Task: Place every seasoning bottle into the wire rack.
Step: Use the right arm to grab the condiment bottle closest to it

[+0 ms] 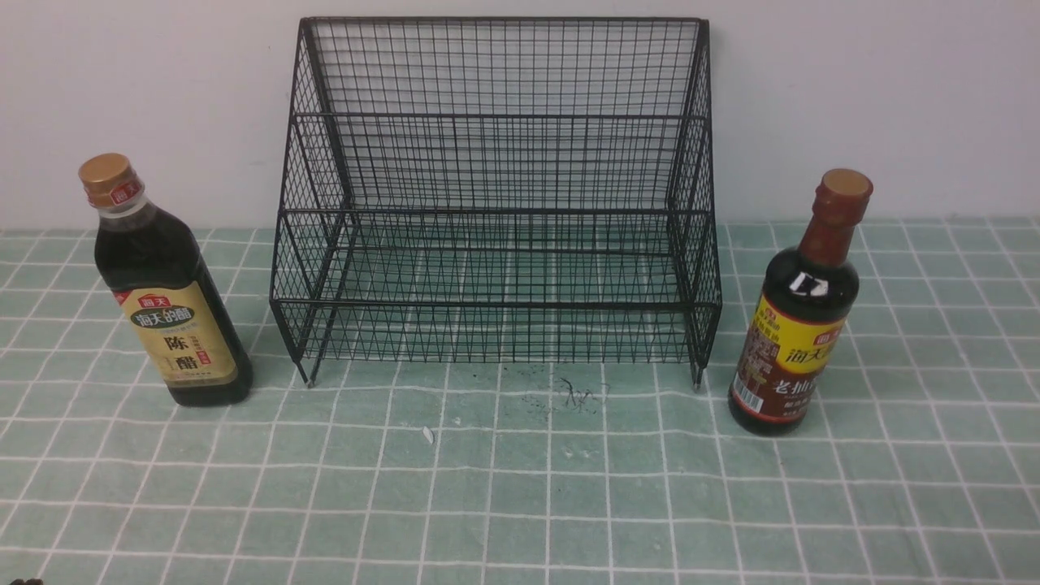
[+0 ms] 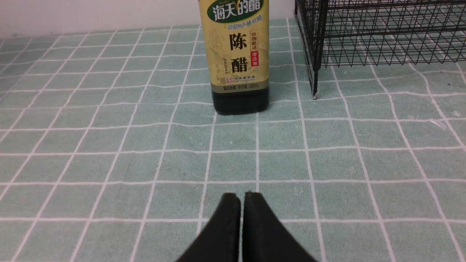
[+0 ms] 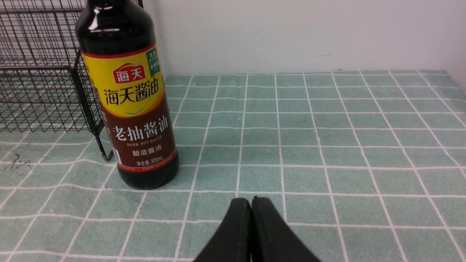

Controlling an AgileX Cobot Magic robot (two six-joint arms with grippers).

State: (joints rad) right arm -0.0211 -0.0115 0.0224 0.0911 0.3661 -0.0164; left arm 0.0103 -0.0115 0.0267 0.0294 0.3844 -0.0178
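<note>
The black wire rack (image 1: pixel 496 211) stands empty against the back wall in the front view. Left of it a broad dark seasoning bottle (image 1: pixel 166 292) with a gold cap and beige label stands upright. To the rack's right stands a slimmer seasoning bottle (image 1: pixel 800 313) with a brown neck and yellow-red label. My left gripper (image 2: pixel 242 194) is shut and empty, low over the cloth, well short of the broad bottle (image 2: pixel 238 54). My right gripper (image 3: pixel 251 199) is shut and empty too, a little to the right of the slim bottle (image 3: pixel 133 98). Neither arm shows in the front view.
A green checked cloth (image 1: pixel 520 487) covers the table. A small white scrap (image 1: pixel 428 435) and dark scribbles (image 1: pixel 578 396) lie in front of the rack. A pale wall (image 1: pixel 894 97) rises right behind the rack. The rack's corner legs (image 2: pixel 315 78) (image 3: pixel 100 142) stand close beside each bottle.
</note>
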